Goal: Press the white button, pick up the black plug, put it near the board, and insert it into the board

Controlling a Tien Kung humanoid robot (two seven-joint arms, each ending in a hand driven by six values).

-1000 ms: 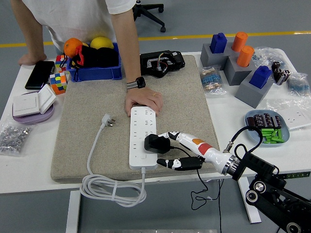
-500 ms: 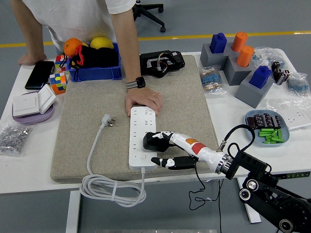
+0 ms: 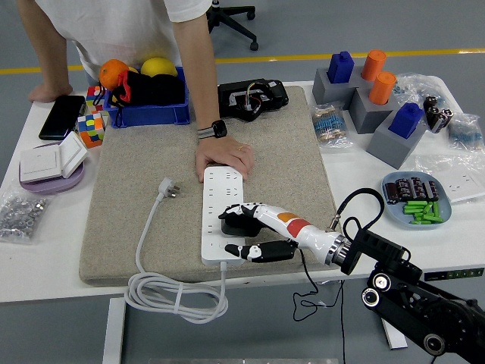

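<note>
A white power strip (image 3: 223,199) lies lengthwise on the beige felt mat (image 3: 136,182). The black plug (image 3: 234,221) sits over the strip's near half, held by my right hand (image 3: 244,227), whose fingers curl over it from the right while the thumb stretches out below, near the strip's front end. A person's hand (image 3: 223,157) presses down on the strip's far end. The strip's own white plug (image 3: 168,187) lies on the mat to the left, its cable coiled (image 3: 176,296) at the table's front edge. My left hand is out of view.
A blue bin (image 3: 145,112) with fruit and a black pouch stands at the back left beside cube puzzles (image 3: 91,125) and a phone (image 3: 61,117). A black device (image 3: 252,97) lies on the mat's back edge. Grey blocks with coloured pegs (image 3: 371,98) and a dish of batteries (image 3: 417,199) occupy the right.
My right hand has carried the black plug leftward, from the strip's right edge to over its near sockets. The person's hand has stayed on the strip's far end.
</note>
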